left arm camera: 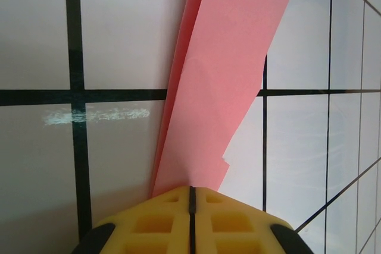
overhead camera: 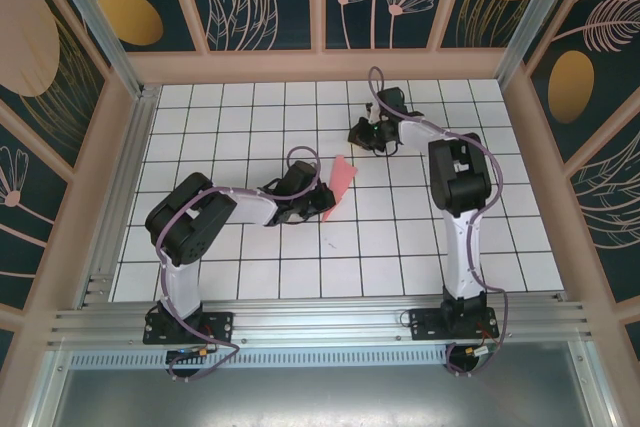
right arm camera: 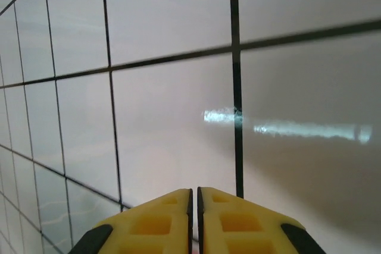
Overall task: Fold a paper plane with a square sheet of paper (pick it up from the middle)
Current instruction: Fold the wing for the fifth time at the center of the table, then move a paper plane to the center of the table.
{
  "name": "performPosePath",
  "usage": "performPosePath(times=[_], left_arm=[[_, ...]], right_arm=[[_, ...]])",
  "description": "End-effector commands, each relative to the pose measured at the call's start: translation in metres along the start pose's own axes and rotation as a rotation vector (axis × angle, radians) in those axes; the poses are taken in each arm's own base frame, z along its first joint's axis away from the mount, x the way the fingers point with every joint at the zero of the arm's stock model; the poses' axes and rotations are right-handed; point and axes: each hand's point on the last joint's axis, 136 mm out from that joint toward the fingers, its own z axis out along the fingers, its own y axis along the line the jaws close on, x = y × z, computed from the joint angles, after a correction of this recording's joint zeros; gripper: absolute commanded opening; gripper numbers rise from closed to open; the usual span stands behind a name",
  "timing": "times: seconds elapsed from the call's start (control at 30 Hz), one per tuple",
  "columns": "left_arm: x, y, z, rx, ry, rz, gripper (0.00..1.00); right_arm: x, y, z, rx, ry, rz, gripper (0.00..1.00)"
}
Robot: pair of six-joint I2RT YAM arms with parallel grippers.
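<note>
The paper plane, a slim folded strip of salmon-pink paper in several layers, stands tilted above the tiles near the centre. In the left wrist view the paper plane runs up and away from my yellow jaws, with a stepped edge on its right side. My left gripper is shut on its near end. My right gripper hovers over bare tiles further back, apart from the paper. Its jaws stand a hairline apart with nothing between them.
The white tiled floor has black grid lines and is fenced by wooden walls at the back and sides. An aluminium rail carries both arm bases at the near edge. A small dark mark lies on a tile near the left arm.
</note>
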Motion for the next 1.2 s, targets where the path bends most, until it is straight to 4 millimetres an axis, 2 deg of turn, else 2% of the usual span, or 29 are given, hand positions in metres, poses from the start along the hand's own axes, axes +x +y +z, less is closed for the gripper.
performPosePath(times=[0.0,0.03,0.1,0.2,0.33,0.43,0.5,0.63,0.73,0.8,0.97,1.17], left_arm=[[0.024,0.018,-0.003,-0.113,0.1,0.039,0.12],[0.021,0.012,-0.005,-0.104,0.093,0.052,0.15],[0.004,-0.014,-0.011,-0.057,0.053,0.088,0.22],[-0.013,-0.035,-0.027,-0.036,-0.008,0.14,0.31],[-0.028,-0.037,-0.049,-0.127,-0.097,0.249,0.42],[-0.027,-0.034,-0.056,-0.23,-0.121,0.379,0.51],[-0.025,-0.03,-0.055,-0.306,-0.124,0.456,0.59],[-0.022,-0.028,-0.044,-0.407,-0.099,0.562,0.65],[-0.022,-0.026,-0.031,-0.454,-0.073,0.597,0.65],[-0.025,-0.024,-0.025,-0.485,-0.074,0.591,0.63],[-0.028,-0.021,-0.011,-0.521,-0.062,0.57,0.48],[-0.027,-0.015,-0.005,-0.553,-0.044,0.569,0.47]], right_arm=[[-0.012,0.042,-0.06,-0.042,-0.129,-0.064,0.19],[-0.006,0.041,-0.068,-0.035,-0.143,-0.055,0.23],[0.006,0.037,-0.082,-0.026,-0.169,-0.032,0.3],[0.024,0.024,-0.1,0.014,-0.217,-0.012,0.43],[0.044,-0.001,-0.116,0.077,-0.263,0.016,0.67],[0.054,-0.013,-0.123,0.096,-0.285,0.034,0.88],[0.058,-0.022,-0.124,0.104,-0.29,0.056,0.99],[0.063,-0.034,-0.126,0.089,-0.302,0.107,0.99],[0.064,-0.042,-0.127,0.085,-0.307,0.145,0.99],[0.065,-0.047,-0.127,0.085,-0.305,0.162,0.99],[0.065,-0.048,-0.129,0.091,-0.306,0.161,0.99],[0.064,-0.044,-0.131,0.081,-0.306,0.154,0.99]])
